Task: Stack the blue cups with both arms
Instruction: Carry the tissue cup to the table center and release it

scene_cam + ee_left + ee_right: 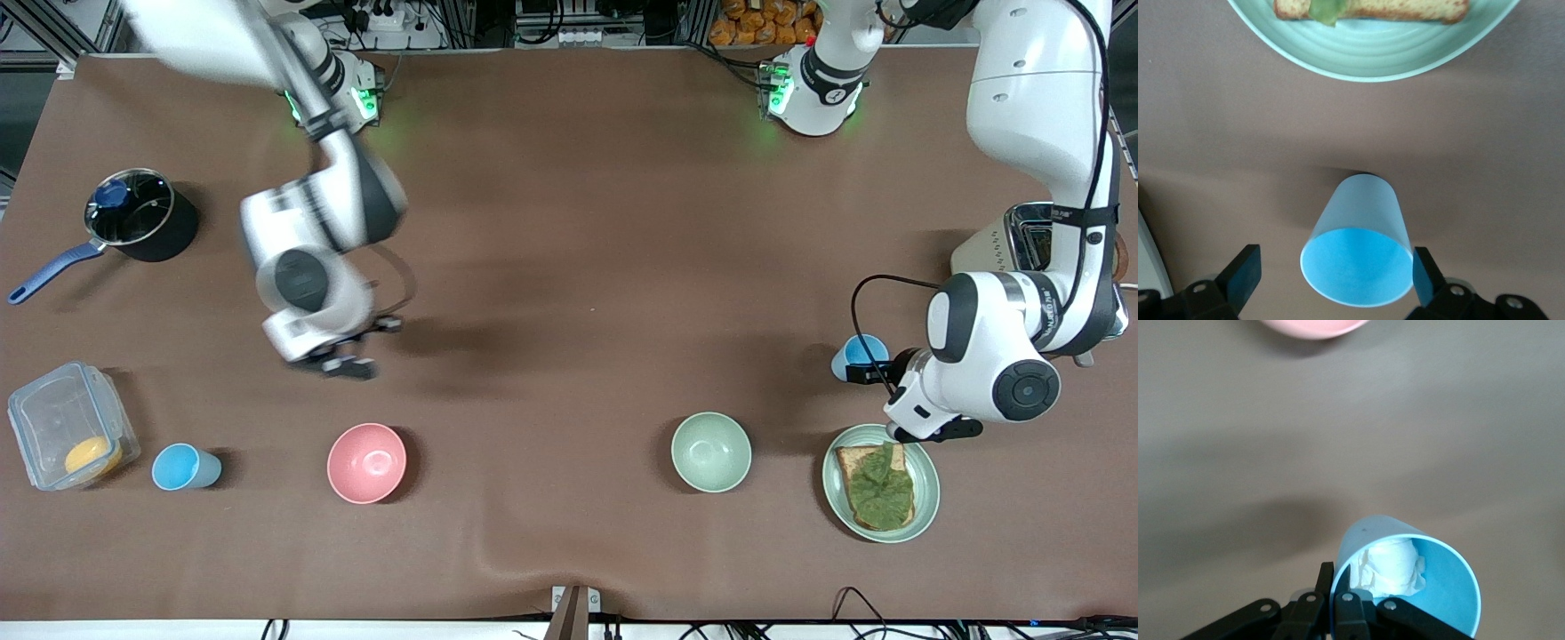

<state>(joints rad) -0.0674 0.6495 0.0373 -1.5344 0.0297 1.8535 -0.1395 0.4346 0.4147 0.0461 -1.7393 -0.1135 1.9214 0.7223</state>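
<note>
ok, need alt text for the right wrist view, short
The right pincer is shut on the rim of a light-blue cup, one finger inside and one outside, with a crumpled white lump sitting in the cup. Below is the brown table, and the edge of the pink bowl shows at the frame's border.

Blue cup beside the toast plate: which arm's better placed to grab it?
Left. The left gripper is open, straddling that blue cup. The right gripper is shut on the white-lump cup at its rim, near the pink bowl.
</note>
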